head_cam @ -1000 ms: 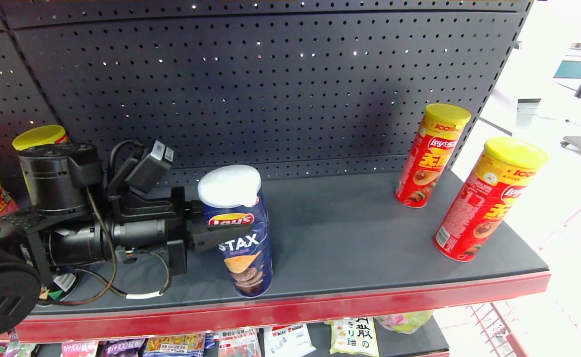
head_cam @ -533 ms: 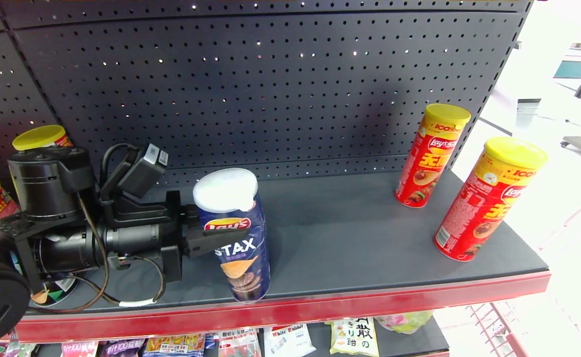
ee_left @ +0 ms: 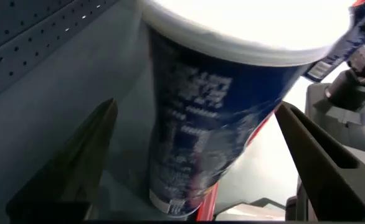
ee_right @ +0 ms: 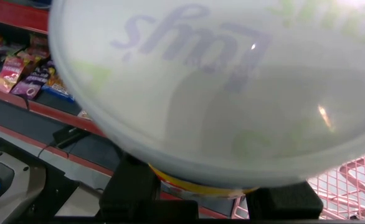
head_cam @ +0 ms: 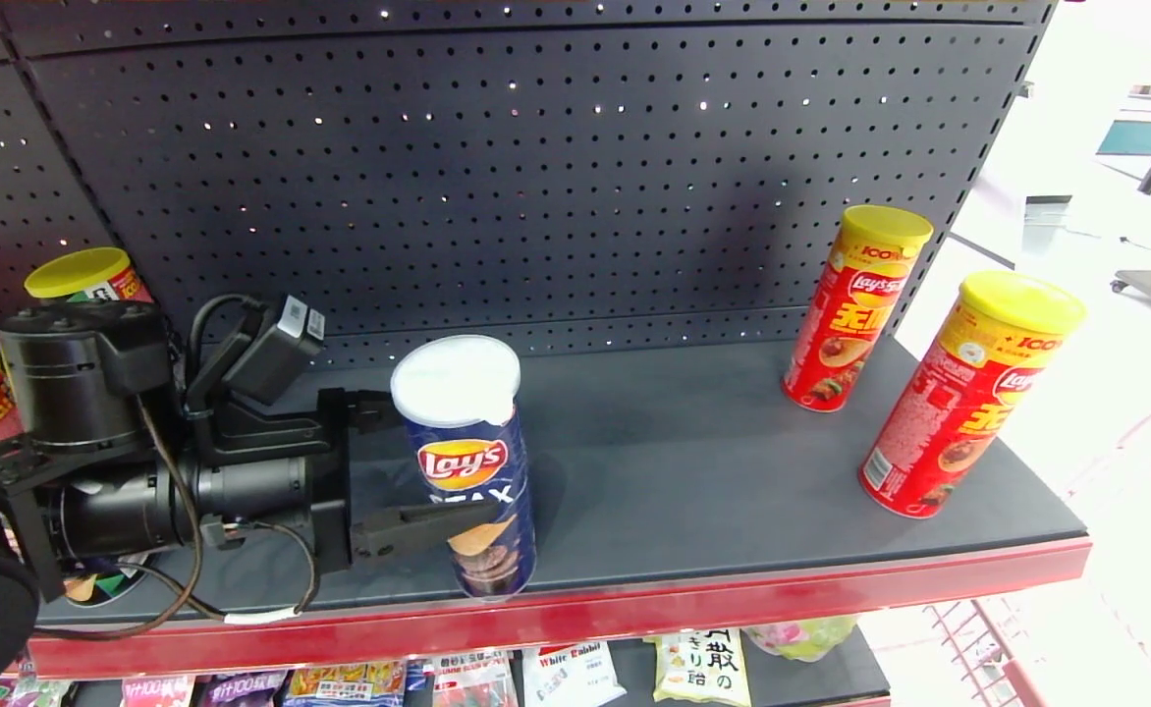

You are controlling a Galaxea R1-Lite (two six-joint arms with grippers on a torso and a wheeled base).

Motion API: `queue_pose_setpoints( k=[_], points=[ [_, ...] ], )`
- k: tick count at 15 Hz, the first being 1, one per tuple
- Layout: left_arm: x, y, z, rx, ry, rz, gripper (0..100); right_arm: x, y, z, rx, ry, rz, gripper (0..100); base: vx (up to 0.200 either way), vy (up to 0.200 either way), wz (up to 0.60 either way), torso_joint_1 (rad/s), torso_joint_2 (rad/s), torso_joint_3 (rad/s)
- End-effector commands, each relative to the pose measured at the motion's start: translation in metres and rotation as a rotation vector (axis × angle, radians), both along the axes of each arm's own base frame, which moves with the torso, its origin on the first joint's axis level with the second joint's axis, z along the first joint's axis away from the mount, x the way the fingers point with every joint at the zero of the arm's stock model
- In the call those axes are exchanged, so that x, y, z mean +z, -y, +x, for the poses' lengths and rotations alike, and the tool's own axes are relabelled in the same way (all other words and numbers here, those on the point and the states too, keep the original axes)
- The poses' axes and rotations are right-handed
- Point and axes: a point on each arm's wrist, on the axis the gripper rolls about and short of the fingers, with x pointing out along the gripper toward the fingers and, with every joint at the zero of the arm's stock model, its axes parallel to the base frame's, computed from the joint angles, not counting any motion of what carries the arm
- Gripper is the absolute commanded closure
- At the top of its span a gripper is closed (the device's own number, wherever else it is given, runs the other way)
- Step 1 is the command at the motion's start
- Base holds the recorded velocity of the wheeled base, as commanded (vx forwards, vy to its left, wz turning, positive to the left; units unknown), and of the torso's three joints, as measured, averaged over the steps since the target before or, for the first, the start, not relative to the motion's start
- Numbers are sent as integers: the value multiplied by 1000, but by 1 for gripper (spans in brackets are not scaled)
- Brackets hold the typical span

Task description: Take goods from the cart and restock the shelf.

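A blue chip can (head_cam: 472,481) with a white lid stands upright on the dark shelf (head_cam: 693,471), close to its red front edge. My left gripper (head_cam: 438,455) is open around it, one finger behind the can and one finger (head_cam: 418,520) in front, apart from its wall. In the left wrist view the blue chip can (ee_left: 213,124) rises between the spread fingers (ee_left: 76,168). In the right wrist view, my right gripper (ee_right: 204,199) is shut on another blue can whose clear lid (ee_right: 220,81) sits close to the camera.
Two red cans with yellow lids (head_cam: 855,304) (head_cam: 968,393) stand at the shelf's right end. More yellow-lidded cans (head_cam: 80,273) crowd the left behind my arm. A pegboard back wall (head_cam: 536,177) closes the shelf. Snack packets (head_cam: 575,673) lie on the shelf below.
My left gripper has opened and let go of the blue can, which now stands on the shelf. The left arm has drawn back a little to the left.
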Motion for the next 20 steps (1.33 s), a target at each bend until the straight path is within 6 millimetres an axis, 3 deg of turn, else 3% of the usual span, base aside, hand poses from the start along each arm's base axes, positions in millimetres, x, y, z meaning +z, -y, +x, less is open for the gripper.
queue_pose_setpoints(
  k=[1, 2, 4, 5, 6, 7, 8, 10, 13, 16, 20],
  points=[
    [5, -6, -14, 57, 22, 1, 0, 7, 0, 1, 8, -3, 0, 100, 0, 0, 0, 0, 0, 0],
    [6, -8, -18, 73, 26, 0, 0, 12, -1, 2, 11, -9, -2, 100, 0, 0, 0, 0, 0, 0],
    [14, -21, -37, 115, 55, -23, 0, 42, -5, 17, 29, -66, -15, 100, 0, 0, 0, 0, 0, 0],
    [15, -22, -39, 119, 57, -25, 0, 45, -5, 18, 31, -70, -16, 100, 0, 0, 0, 0, 0, 0],
    [18, -32, -57, 175, 81, -30, 0, 73, -10, 37, 38, -94, -25, 100, 0, 0, 0, 0, 0, 0],
    [18, -33, -59, 183, 83, -30, 0, 76, -11, 39, 39, -97, -25, 100, 0, 0, 0, 0, 0, 0],
    [17, -42, -81, 280, 93, -16, 0, 108, -20, 67, 115, -109, -24, 100, 0, 0, 0, 0, 0, 0],
    [12, -51, -110, 319, 64, 4, 0, 131, -35, 96, 224, -153, -38, 100, 0, 0, 0, 0, 0, 0],
    [9, -62, -148, 323, 9, 31, 0, 153, -68, 130, 386, -176, -98, 100, 0, 0, 0, 0, 0, 0],
    [4, -69, -170, 335, 21, 28, 0, 171, -106, 171, 460, -203, -124, 100, 0, 0, 0, 0, 0, 0],
    [8, -72, -176, 409, 24, 14, 0, 160, -154, 230, 482, -116, -98, 100, 0, 0, 0, 0, 0, 0]
  ],
)
